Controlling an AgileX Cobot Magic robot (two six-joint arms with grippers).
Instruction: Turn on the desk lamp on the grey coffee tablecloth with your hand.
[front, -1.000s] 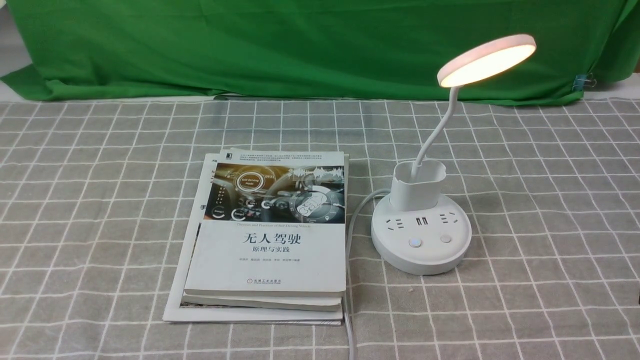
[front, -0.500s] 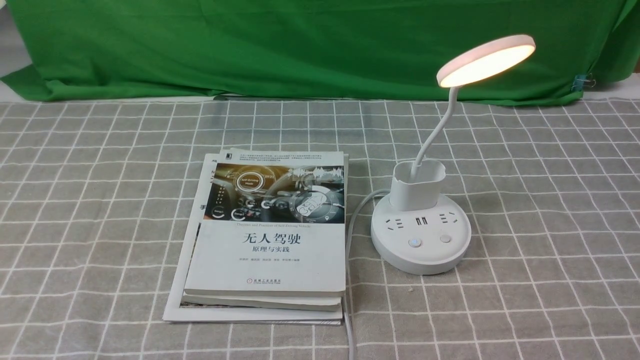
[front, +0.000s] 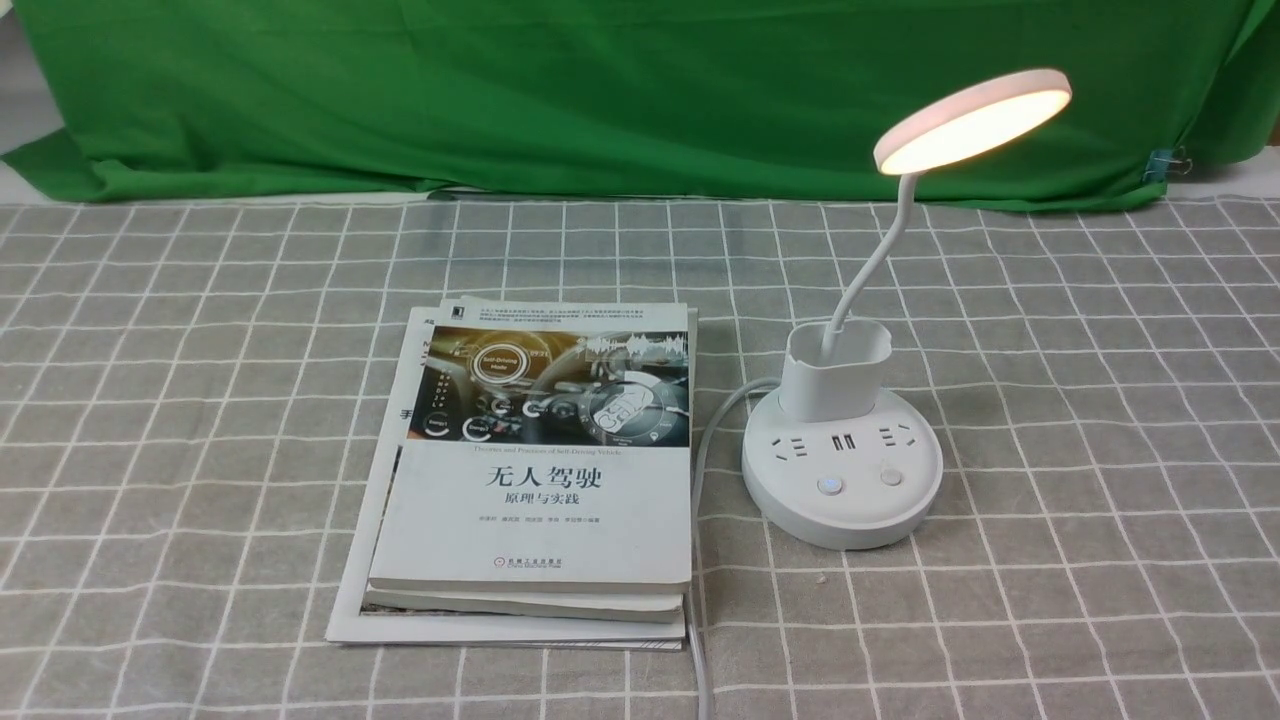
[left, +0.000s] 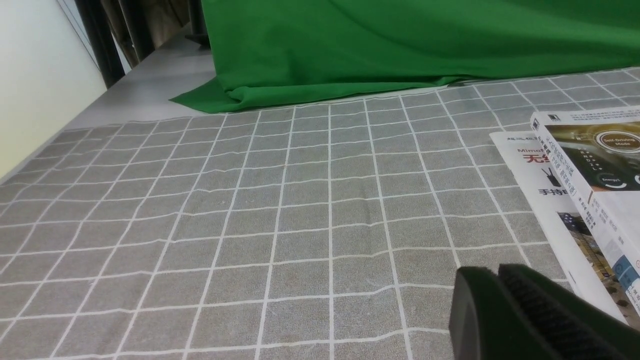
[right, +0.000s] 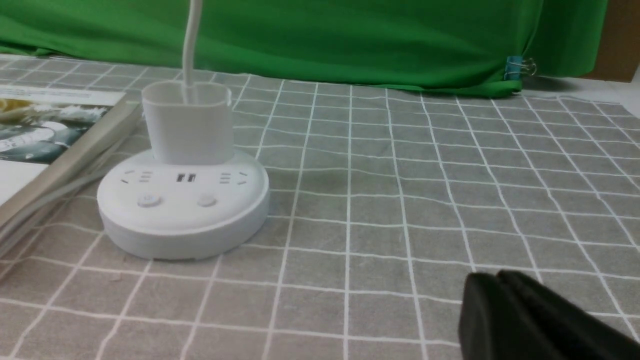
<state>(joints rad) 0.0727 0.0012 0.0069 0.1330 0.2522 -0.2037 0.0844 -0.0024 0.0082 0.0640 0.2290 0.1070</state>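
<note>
The white desk lamp (front: 842, 470) stands on the grey coffee tablecloth (front: 1080, 400), right of centre. Its disc head (front: 972, 118) glows warm and lit. Its round base with two buttons and the pen cup also shows in the right wrist view (right: 182, 202). My right gripper (right: 492, 280) is shut and empty, low over the cloth, apart from the base. My left gripper (left: 492, 272) is shut and empty over the cloth (left: 250, 210), beside the books. Neither arm shows in the front view.
A stack of books (front: 540, 470) lies just left of the lamp, with the lamp's white cable (front: 705, 470) running between them toward the front edge. A green cloth (front: 600, 90) hangs along the back. A clip (front: 1165, 162) sits at the back right.
</note>
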